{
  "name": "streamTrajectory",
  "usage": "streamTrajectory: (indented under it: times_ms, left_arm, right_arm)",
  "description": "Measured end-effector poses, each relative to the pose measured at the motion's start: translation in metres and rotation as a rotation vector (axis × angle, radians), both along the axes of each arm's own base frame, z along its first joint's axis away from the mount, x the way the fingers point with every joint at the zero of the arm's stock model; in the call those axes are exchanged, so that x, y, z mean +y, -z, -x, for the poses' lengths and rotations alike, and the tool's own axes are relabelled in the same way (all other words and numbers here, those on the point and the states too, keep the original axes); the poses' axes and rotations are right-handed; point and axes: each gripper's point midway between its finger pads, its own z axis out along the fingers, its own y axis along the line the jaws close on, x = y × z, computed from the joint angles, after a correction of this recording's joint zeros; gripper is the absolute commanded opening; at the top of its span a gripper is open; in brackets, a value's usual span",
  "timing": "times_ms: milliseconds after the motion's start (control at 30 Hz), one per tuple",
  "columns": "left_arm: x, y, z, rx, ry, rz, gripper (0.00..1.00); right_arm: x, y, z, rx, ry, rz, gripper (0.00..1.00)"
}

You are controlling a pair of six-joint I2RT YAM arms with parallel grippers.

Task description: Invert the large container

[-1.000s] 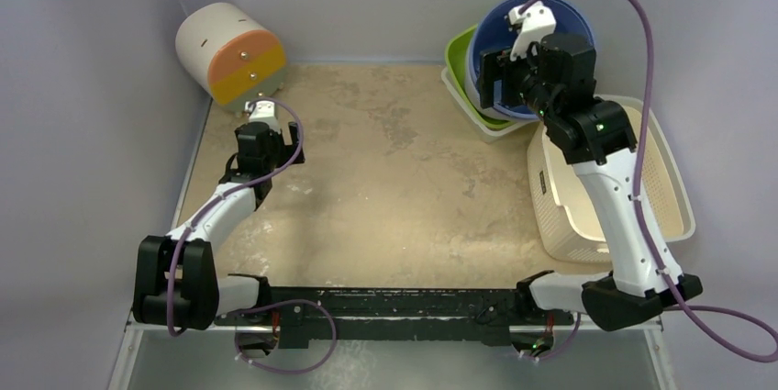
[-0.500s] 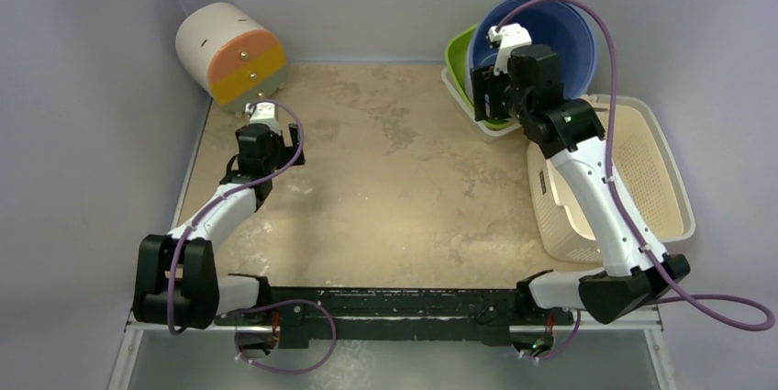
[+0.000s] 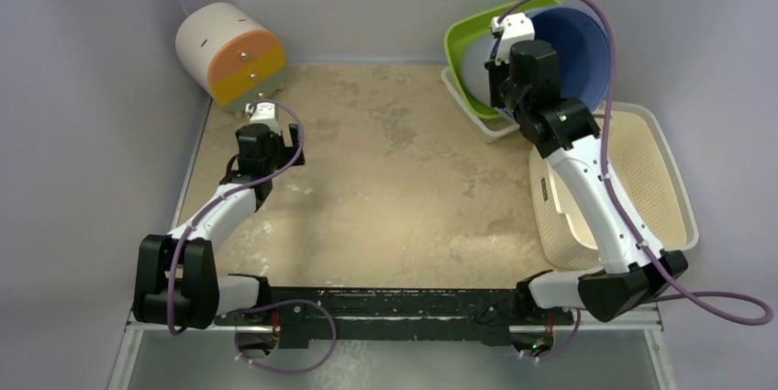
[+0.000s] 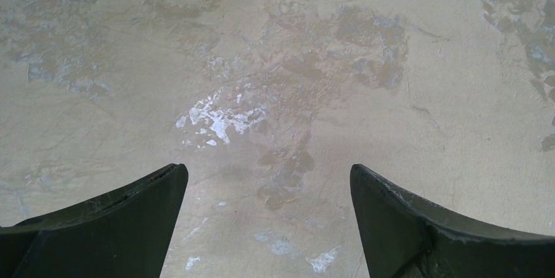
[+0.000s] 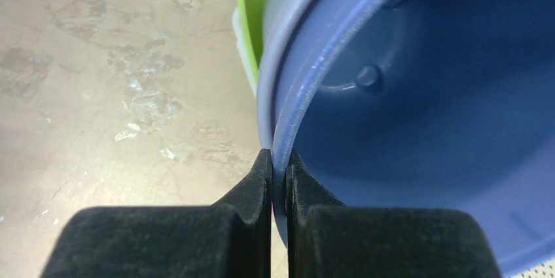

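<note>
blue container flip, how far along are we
Done: the right pincer is shut on the rim of the blue container. In hand: the container is tilted with its opening still mostly up, and the green container is under it. Left: it is not yet upside down, so the roll-over and release remain. The left pincer hangs open over the table.
</note>
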Motion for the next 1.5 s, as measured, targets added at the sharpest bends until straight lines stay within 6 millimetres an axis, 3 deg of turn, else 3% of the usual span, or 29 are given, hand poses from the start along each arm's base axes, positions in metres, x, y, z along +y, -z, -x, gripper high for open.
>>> streamTrajectory:
  times_ms: [333, 633, 967, 1033, 1200, 1300, 1500]
  left_arm:
    - [0.0, 0.0, 0.001, 0.003, 0.0, 0.0, 0.95]
    - [0.0, -0.002, 0.001, -0.001, 0.0, 0.0, 0.95]
    - [0.0, -0.001, 0.002, 0.001, 0.001, -0.001, 0.95]
    - [0.0, -0.001, 0.002, 0.002, 0.001, -0.001, 0.95]
    - [-0.015, -0.006, -0.005, -0.012, 0.042, 0.06, 0.95]
    - [-0.043, -0.039, -0.023, -0.087, 0.096, 0.143, 0.95]
    - [-0.142, -0.176, -0.072, -0.373, 0.296, 0.447, 0.91]
  right_arm:
    - [-0.019, -0.018, -0.002, -0.033, 0.068, 0.061, 0.0]
    - [-0.029, -0.083, -0.01, -0.124, 0.097, 0.105, 0.0]
    - [-0.037, -0.15, 0.015, -0.275, 0.101, 0.027, 0.0]
    - [-0.04, -0.152, 0.022, -0.308, 0.104, 0.014, 0.0]
    - [-0.043, -0.134, 0.028, -0.295, 0.11, 0.022, 0.0]
    - [-0.036, -0.121, 0.017, -0.28, 0.095, 0.023, 0.0]
    - [-0.03, -0.12, 0.007, -0.288, 0.085, 0.025, 0.0]
